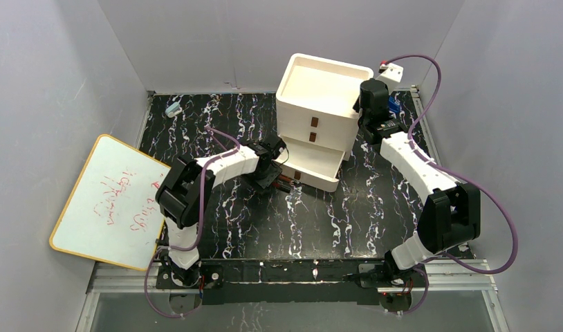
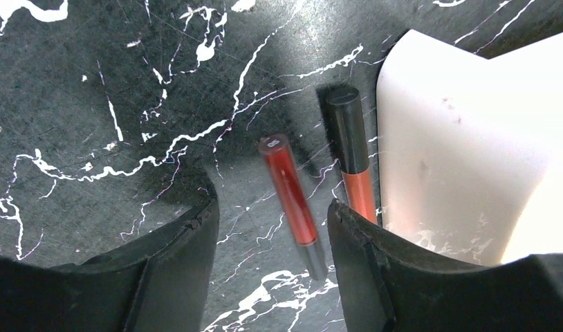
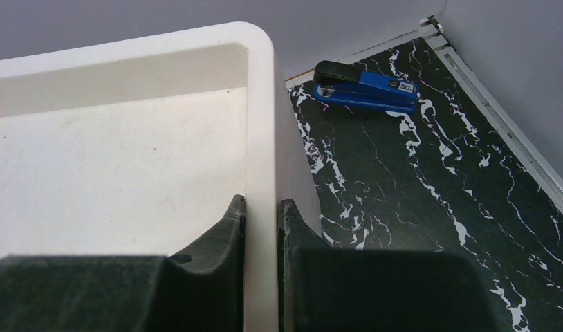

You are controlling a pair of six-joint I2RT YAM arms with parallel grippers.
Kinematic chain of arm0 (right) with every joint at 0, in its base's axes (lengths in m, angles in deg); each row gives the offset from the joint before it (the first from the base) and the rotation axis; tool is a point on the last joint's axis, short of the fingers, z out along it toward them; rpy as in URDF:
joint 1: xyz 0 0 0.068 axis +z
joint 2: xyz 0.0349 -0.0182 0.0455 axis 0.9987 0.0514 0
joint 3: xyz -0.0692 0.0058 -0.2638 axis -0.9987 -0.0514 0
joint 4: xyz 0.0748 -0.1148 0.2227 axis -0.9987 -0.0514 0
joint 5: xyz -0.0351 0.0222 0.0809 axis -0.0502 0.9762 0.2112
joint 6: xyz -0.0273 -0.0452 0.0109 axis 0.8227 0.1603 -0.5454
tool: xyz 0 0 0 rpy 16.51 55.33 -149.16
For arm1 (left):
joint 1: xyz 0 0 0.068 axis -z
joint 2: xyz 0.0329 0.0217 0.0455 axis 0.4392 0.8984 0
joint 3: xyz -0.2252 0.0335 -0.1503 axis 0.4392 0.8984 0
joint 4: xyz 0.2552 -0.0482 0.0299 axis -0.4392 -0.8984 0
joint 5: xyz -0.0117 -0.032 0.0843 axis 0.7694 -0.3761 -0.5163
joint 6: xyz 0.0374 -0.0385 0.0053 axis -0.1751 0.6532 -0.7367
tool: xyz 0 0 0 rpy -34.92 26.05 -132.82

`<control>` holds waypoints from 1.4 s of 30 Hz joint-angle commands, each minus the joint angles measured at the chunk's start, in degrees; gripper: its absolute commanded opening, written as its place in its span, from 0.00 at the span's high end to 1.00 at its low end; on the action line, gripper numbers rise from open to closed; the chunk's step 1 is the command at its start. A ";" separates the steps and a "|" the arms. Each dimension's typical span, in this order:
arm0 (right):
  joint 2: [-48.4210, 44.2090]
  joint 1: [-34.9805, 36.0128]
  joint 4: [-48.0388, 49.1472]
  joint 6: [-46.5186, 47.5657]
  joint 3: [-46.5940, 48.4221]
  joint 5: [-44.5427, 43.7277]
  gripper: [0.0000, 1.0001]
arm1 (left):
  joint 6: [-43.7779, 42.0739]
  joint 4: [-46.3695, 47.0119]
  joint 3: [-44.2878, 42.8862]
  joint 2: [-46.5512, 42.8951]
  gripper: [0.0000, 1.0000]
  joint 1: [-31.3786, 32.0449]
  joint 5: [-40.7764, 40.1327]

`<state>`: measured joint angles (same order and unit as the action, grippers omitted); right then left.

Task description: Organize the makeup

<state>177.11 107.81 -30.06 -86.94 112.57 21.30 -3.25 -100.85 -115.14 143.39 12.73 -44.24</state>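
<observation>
Two thin pencils lie on the black marbled table beside the open bottom drawer (image 2: 458, 152) of the white box (image 1: 320, 104). The red pencil (image 2: 290, 194) with a grey end lies between my left gripper's (image 2: 272, 207) open fingers. The black-and-orange pencil (image 2: 351, 149) lies against the drawer's corner, its lower end behind the right finger (image 2: 362, 270). In the top view the left gripper (image 1: 270, 176) is low at the drawer's left front corner. My right gripper (image 3: 261, 207) is shut on the box's top right wall (image 3: 261, 124). The discs, tan tube and tan piece are out of view.
A blue stapler (image 3: 365, 88) lies to the right of the box at the back right. A small light-blue object (image 1: 173, 108) sits at the back left. A whiteboard (image 1: 109, 200) leans over the table's left edge. Grey walls enclose the table.
</observation>
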 commanded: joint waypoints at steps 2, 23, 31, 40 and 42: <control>7.89 3.51 -25.08 -0.72 -7.51 14.03 0.99 | 3.40 -2.07 2.98 4.32 0.42 0.40 2.84; 7.89 3.47 -25.09 -0.64 -7.16 14.21 0.99 | 4.32 -5.32 5.93 5.53 1.00 0.20 7.60; 7.87 3.45 -25.09 -0.64 -7.43 13.96 0.99 | 3.21 -9.77 4.44 -4.05 1.00 0.18 -0.92; 8.46 3.43 -25.03 -0.81 -7.16 14.13 0.99 | 0.33 -14.36 -6.83 -15.83 1.00 0.26 -7.93; 8.49 3.43 -25.10 -0.81 -7.10 14.06 0.99 | -0.09 -13.58 -9.06 -16.24 1.00 0.29 -7.76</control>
<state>177.11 107.81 -30.06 -86.92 112.57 21.32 -1.85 -112.28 -118.88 131.09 12.80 -47.37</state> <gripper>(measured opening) 0.189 0.155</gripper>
